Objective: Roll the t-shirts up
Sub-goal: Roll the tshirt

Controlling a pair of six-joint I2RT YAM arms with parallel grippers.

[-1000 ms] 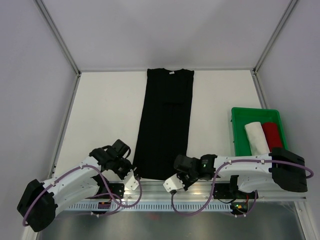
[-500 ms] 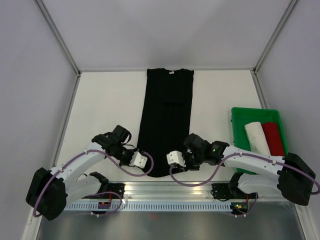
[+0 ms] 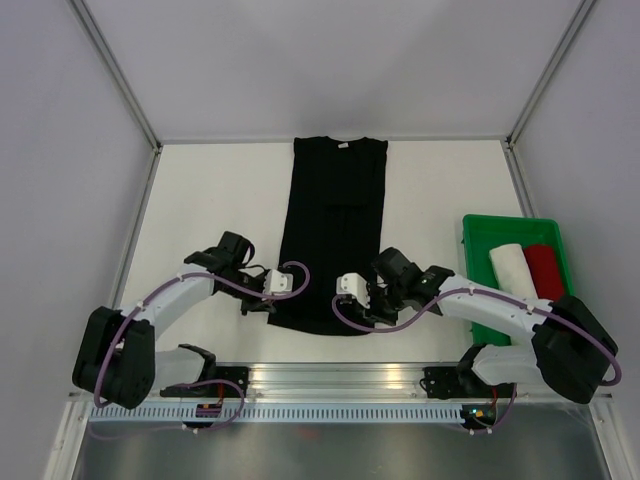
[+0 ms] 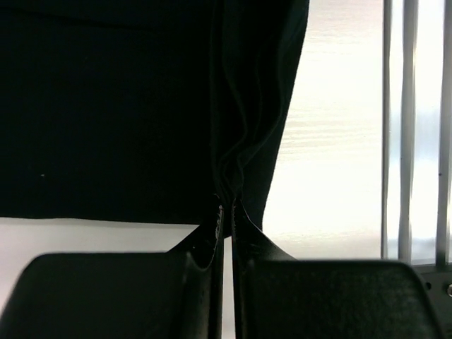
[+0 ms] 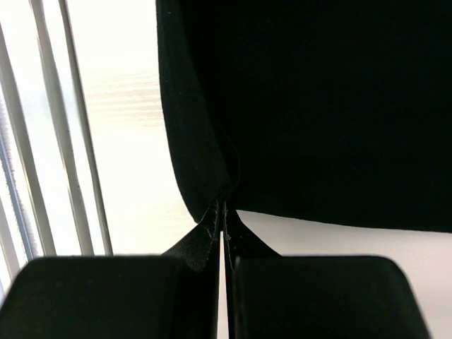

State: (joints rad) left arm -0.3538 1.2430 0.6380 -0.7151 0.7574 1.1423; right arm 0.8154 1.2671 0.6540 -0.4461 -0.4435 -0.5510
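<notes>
Left hand [image 3: 268, 305] is clamped on the near hem of the black t-shirt [image 3: 335, 230]; wrist view shows its fingers [image 4: 209, 240] pressed together w/ a pinch of cloth between them. Right hand [image 3: 372, 308] does the same at the hem's other corner, fingers [image 5: 210, 233] closed on the fabric.

Vs. half a sec ago: both hands have moved farther from the robot bases, and the shirt's near edge has gone w/ them, so the hem now sits higher up the counter [image 3: 220, 200] and the shirt reads shorter. A full sec ago both hands were back by the front rail, at the hem's corners. Collar end w/ its white neck label [image 3: 342, 146] hasn't shifted; it stays at the far edge.

Surface: white counter, grey metal rail [image 3: 330, 385] along the near side, pale walls on three sides w/ metal corner posts. Shirt lies lengthwise, about centre.

Count: 1 black t-shirt; 1 green bin [image 3: 480, 270] at right holding 2 rolls – 1 white roll [image 3: 513, 275], 1 red roll [image 3: 546, 270], side by side; 2 arms, 2 hands.
</notes>
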